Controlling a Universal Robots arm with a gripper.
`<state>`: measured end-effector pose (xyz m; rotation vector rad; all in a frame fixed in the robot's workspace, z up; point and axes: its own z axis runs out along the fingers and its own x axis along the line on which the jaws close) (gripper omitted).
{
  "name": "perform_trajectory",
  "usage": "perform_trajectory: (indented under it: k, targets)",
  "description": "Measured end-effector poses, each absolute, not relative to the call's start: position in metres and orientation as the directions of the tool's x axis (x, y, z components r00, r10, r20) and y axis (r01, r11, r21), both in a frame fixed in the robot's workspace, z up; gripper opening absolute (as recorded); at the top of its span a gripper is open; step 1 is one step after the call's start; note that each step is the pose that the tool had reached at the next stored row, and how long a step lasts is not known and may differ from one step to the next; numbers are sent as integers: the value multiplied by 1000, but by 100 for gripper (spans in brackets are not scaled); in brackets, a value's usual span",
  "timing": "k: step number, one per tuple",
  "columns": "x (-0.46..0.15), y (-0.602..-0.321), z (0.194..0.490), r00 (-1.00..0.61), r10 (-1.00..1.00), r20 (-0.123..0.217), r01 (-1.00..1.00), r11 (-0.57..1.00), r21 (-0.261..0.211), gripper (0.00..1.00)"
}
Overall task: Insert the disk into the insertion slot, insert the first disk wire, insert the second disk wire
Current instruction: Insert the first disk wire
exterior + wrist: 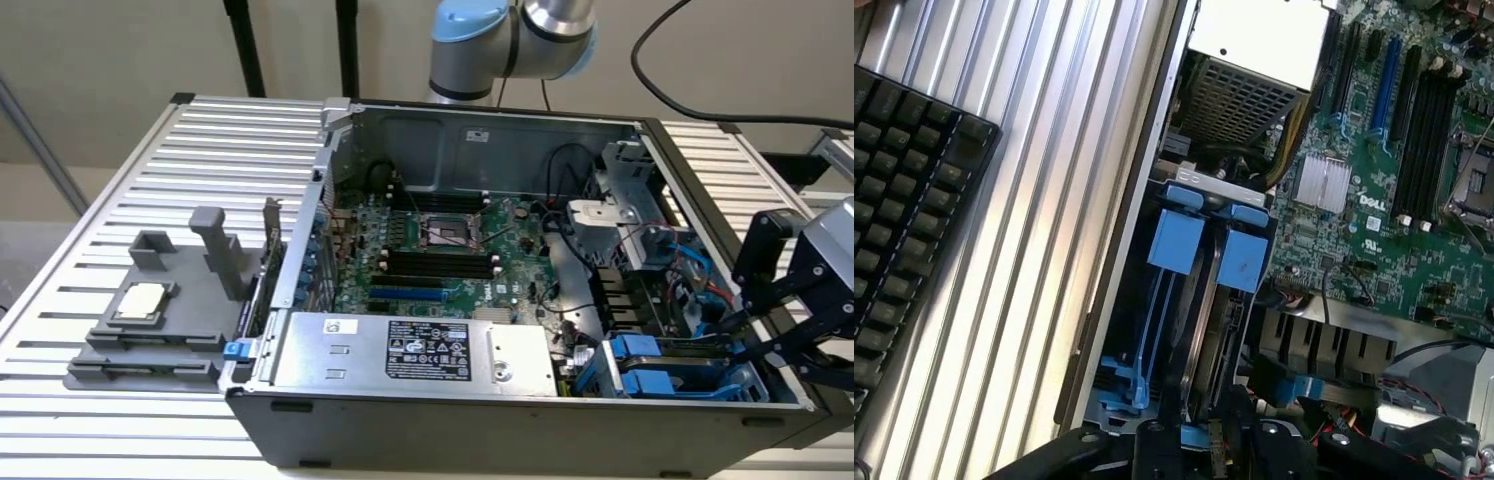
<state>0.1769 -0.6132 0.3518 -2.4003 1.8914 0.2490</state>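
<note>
Letting go of the disk (1199,322), by the look of it: the gripper (1204,448) hangs just above its edge, jaws apart, grasping nothing. Disk stands on edge inside the insertion slot (601,372), at the near corner of the PC case (534,440), on the exterior view's right. Its blue carrier tab (1179,238) sits about level with the neighbouring tab (1244,262). Looks seated; can't confirm the latch. To do this well: keep jaws clear of both tabs, stay in line with the disk, avoid the red cables (1332,432) just beside. Case sits on the slatted worktop (160,180).
</note>
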Motion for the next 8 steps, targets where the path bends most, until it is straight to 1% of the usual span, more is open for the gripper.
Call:
perform_trajectory:
  k: [8]
  targets:
    - [176,-610,348,228,-956,-186,-970,-239,38,32]
